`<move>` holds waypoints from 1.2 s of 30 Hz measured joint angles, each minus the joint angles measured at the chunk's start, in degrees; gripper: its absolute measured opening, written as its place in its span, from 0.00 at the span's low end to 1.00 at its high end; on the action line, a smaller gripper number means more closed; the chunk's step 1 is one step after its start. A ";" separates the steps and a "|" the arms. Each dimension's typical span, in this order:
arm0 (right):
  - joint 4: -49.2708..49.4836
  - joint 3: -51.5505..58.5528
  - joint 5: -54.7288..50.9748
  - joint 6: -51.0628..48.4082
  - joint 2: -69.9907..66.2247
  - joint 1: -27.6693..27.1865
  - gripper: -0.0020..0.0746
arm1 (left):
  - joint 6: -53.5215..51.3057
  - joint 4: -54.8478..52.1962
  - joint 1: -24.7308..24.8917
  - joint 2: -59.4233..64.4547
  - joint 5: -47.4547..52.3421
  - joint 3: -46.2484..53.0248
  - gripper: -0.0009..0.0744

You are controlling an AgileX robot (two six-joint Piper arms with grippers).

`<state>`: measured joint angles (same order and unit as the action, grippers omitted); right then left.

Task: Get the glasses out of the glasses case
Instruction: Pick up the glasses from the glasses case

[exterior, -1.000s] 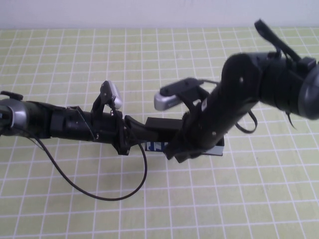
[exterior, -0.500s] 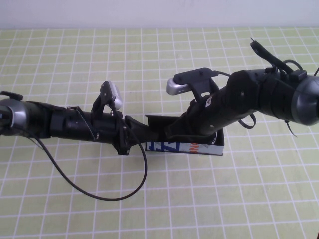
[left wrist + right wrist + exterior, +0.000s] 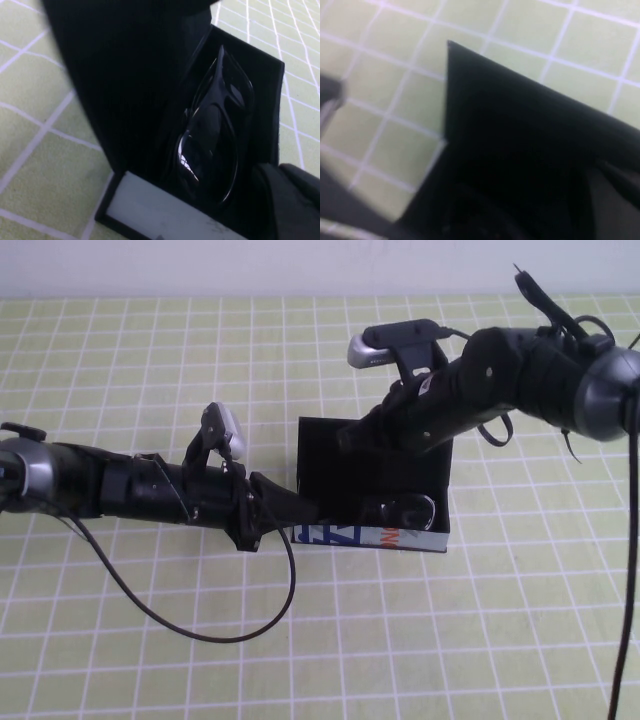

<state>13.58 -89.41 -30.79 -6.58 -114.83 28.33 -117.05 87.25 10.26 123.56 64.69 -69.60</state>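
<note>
One case: the case (image 3: 372, 485) sits mid-table, and its lid (image 3: 345, 455) now stands up at the back. One second ago the lid was down under the right arm.
What that means: the case is open, so the glasses can be reached. They are not out yet.
One pair of glasses: the glasses (image 3: 212, 130) lie inside the case, near its white front strip (image 3: 365, 537).
Two grippers: one on each arm.
Right gripper (image 3: 352, 436): it is up at the lid, touching it. Its fingers are shut.
Left gripper (image 3: 290, 508): it stays at the left end of the case, by the strip. It seems to be holding the case in place, but I cannot tell if it is pinching.
Next job, I think: reach in and lift the glasses.
</note>
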 joint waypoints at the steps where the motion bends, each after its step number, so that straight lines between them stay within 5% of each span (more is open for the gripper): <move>1: 0.00 -1.46 -1.41 0.11 -1.23 -0.62 0.01 | 0.05 0.00 0.00 0.00 0.00 0.00 0.01; 17: 0.68 -13.65 -17.17 -2.96 -8.61 -3.24 0.01 | 0.27 -0.21 0.00 0.00 0.10 0.00 0.01; 29: 4.95 -16.34 -37.90 -33.85 -2.09 -1.36 0.01 | 0.32 -0.35 0.00 0.00 0.22 0.00 0.01; 36: 1.35 -16.34 -38.47 -44.17 -3.08 0.46 0.21 | 0.53 -0.35 0.00 0.00 0.22 0.00 0.01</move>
<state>14.94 -105.75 -69.27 -50.75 -117.91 28.78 -116.52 86.90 10.26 123.56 64.91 -69.60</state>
